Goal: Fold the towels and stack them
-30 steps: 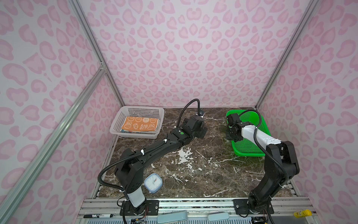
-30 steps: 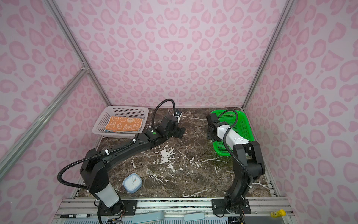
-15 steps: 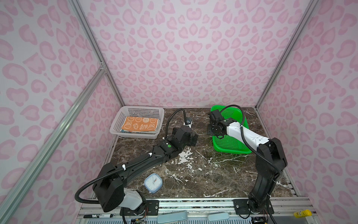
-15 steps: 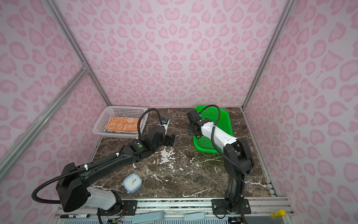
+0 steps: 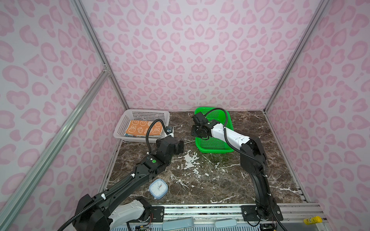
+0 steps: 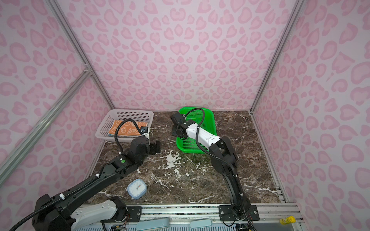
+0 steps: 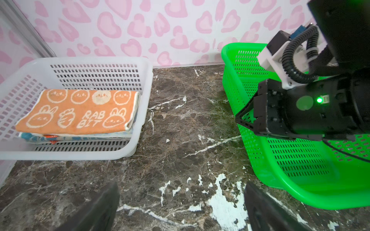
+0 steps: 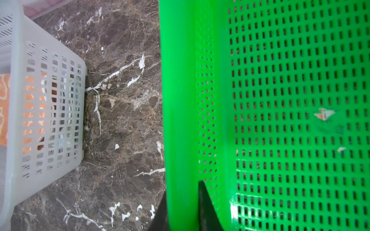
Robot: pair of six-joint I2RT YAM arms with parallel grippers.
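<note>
Inside white basket (image 7: 144, 94), folded, orange-topped towels (image 7: 78, 112)

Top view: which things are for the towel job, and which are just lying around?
For the job:
- towels, stacked in the white basket
- green basket, its wall pinched by the right gripper

Just lying about:
- clock
- small yellow thing at the front edge
</note>
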